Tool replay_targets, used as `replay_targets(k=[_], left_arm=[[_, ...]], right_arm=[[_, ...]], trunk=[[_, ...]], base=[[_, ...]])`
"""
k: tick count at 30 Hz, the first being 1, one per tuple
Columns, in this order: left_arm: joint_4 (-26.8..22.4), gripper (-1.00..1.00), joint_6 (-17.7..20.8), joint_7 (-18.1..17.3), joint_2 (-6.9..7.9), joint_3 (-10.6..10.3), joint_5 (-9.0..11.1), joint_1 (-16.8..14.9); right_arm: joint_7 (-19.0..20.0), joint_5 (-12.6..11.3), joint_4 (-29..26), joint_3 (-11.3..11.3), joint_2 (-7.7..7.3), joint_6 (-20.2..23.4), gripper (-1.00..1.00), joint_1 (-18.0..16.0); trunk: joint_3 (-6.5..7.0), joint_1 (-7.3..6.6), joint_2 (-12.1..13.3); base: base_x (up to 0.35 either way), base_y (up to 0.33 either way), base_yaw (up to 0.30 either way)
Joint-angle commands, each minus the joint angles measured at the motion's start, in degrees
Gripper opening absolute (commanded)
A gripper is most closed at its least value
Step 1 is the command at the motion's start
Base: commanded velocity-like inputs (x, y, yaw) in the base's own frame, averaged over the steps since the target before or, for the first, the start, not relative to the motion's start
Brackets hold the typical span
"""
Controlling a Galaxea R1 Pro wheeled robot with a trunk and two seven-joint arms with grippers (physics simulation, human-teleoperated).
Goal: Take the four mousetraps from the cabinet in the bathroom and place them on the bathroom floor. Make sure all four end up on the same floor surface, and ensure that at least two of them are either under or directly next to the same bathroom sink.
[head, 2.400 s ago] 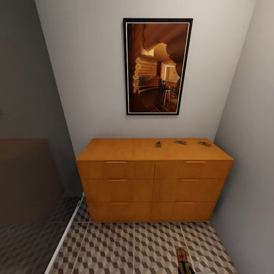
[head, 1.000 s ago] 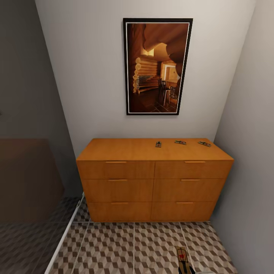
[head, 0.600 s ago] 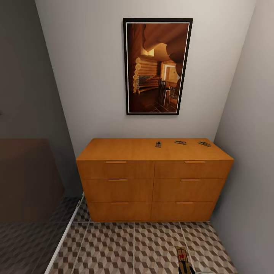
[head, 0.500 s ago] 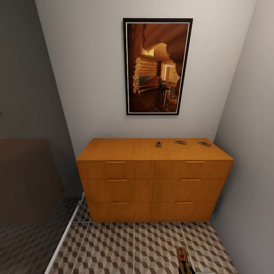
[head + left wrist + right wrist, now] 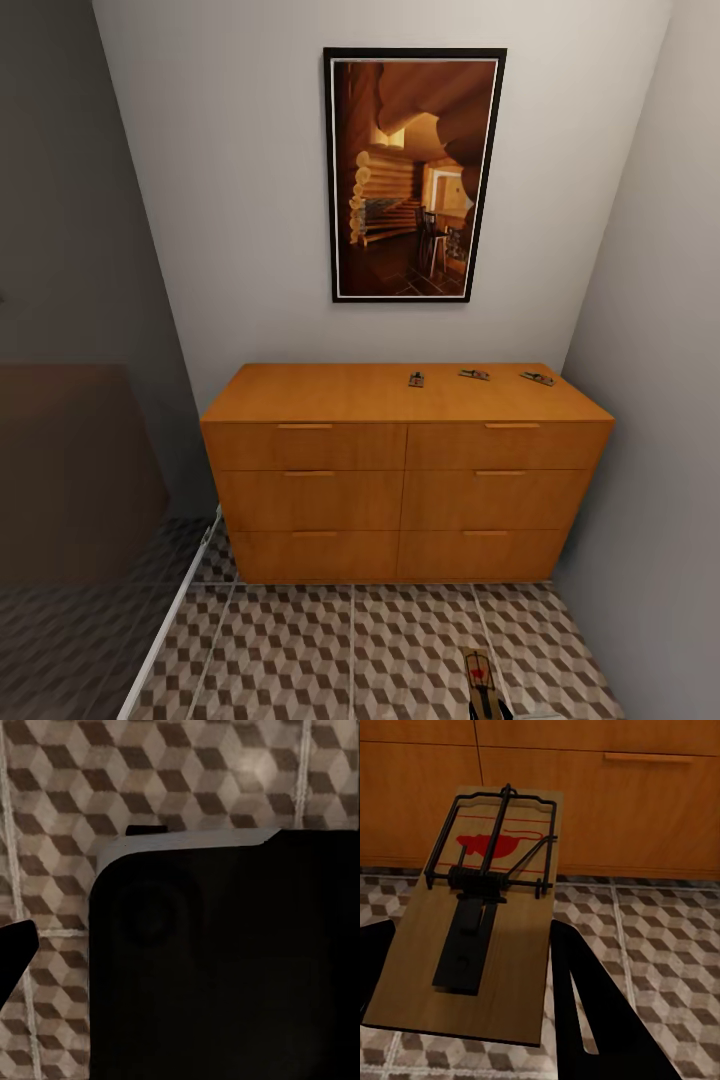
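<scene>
Right gripper (image 5: 472,997) clamped on a mousetrap (image 5: 480,915), dark fingers (image 5: 592,1020) at either side of the board, held level above the floor (image 5: 660,945) facing the cabinet (image 5: 585,795). Red mouse figure printed on the board; no readable writing. In the head view, same trap (image 5: 481,683) low at the floor's near edge. Three more traps (image 5: 416,379) (image 5: 474,375) (image 5: 537,378) on the cabinet (image 5: 330,395) top, toward its back right corner. Framed picture (image 5: 414,175) on the wall above. Left gripper: a dark tip (image 5: 15,952) over tiles beside a black housing; opening cannot be told. Nothing changed from the earlier frames.
</scene>
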Motion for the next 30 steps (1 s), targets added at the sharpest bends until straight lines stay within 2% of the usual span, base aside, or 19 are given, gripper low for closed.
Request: replay_targets(k=[1, 8, 13, 21, 28, 30], left_arm=[[-1.05, 1.0, -0.06, 0.05, 0.06, 0.04, 0.02, 0.03], [-9.17, 1.0, 0.87, 0.16, 0.23, 0.07, -0.02, 0.01], [-17.1, 1.0, 4.16, 0.11, 0.27, 0.07, -0.04, 0.0], [-34.56, 1.0, 12.78, 0.1, 0.22, 0.04, -0.24, 0.0], [-51.87, 1.0, 24.57, -0.07, 0.22, -0.04, -0.52, 0.0], [-55.03, 1.0, 26.73, -0.11, 0.22, -0.08, -0.56, 0.0]], right_arm=[[0.38, 0.28, 0.04, -0.5, -0.01, -0.16, -1.0, -0.03], [0.38, 0.28, 0.04, -0.5, 0.01, -0.15, -1.0, -0.03], [0.38, 0.28, 0.04, -0.56, -0.09, 0.47, -1.0, -0.03], [0.38, 0.28, 0.04, -0.58, -0.16, 1.53, -1.0, -0.03], [0.38, 0.28, 0.01, -0.58, -0.16, 1.61, -1.0, -0.03], [0.38, 0.28, -0.01, -0.58, -0.16, 1.61, -1.0, -0.03]], trunk=[[-0.05, 0.0, -0.03], [-0.05, 0.0, -0.03], [-0.05, 0.0, -0.03], [-0.05, 0.0, -0.03], [-0.05, 0.0, -0.03], [-0.05, 0.0, -0.03]], base=[[0.0, 0.0, 0.0], [0.0, 0.0, 0.0], [0.0, 0.0, 0.0], [0.0, 0.0, 0.0], [0.0, 0.0, 0.0], [0.0, 0.0, 0.0]])
